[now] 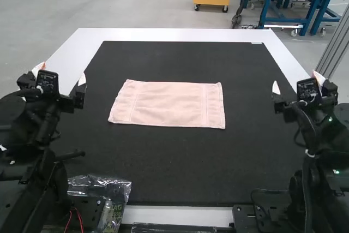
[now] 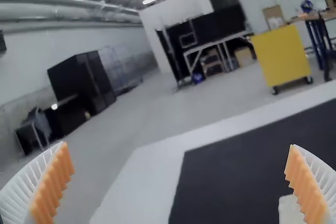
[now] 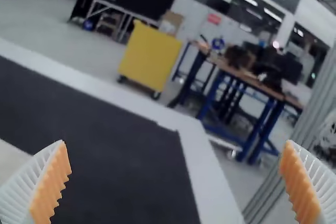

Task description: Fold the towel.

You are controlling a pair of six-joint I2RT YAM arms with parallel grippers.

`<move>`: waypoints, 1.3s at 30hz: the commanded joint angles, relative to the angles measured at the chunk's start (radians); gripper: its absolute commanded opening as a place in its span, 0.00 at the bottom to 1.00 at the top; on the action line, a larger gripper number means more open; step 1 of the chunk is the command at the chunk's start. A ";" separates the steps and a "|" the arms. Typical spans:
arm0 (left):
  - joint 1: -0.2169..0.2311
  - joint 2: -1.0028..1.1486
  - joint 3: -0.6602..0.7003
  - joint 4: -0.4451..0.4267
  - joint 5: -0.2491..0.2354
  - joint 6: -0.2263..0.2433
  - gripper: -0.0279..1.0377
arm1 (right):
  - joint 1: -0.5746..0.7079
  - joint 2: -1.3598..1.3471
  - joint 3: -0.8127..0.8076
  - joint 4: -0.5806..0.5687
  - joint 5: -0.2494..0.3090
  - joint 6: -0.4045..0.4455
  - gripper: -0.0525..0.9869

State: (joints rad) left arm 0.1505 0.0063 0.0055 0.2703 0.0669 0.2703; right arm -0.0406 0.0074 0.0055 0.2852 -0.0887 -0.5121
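Nearest, to the near left of the towel [image 1: 169,103], a clear plastic bag [image 1: 121,189] lies by the base of my left arm, with something inside it that I can't make out. Farther in, my left gripper [image 2: 178,144] is well off to the towel's left and my right gripper [image 3: 176,141] well off to its right. Both pairs of jaws are spread wide, with nothing between them; I have no hold on the cloth anywhere.

The towel itself lies flat on the black mat [image 1: 180,159], between my two grippers and touching neither, long sides running left to right, a woven band near each short end. Its edges look fairly straight, and I see no fold across it, though I can't tell whether a second layer is hidden beneath. I judge the folding not begun: laying it out flat seems done, while lifting an edge, bringing it over and smoothing it down are all left. Beyond the towel, past the mat, runs the white far border of the table [image 1: 174,34].
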 commanded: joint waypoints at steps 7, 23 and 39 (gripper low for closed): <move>-0.005 0.127 0.214 -0.037 0.001 -0.046 0.92 | -0.013 0.190 0.251 -0.004 -0.040 0.159 0.93; -0.008 1.230 0.737 -0.144 0.157 -0.433 0.89 | 0.019 1.303 0.788 -0.313 -0.284 0.531 0.93; -0.003 1.684 0.807 -0.026 0.300 -0.349 0.92 | 0.200 1.596 0.788 -0.057 -0.233 0.541 0.92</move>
State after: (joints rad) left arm 0.1501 1.6524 0.7681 0.2218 0.3450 -0.1188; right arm 0.1291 1.5589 0.7586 0.2092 -0.3408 0.0162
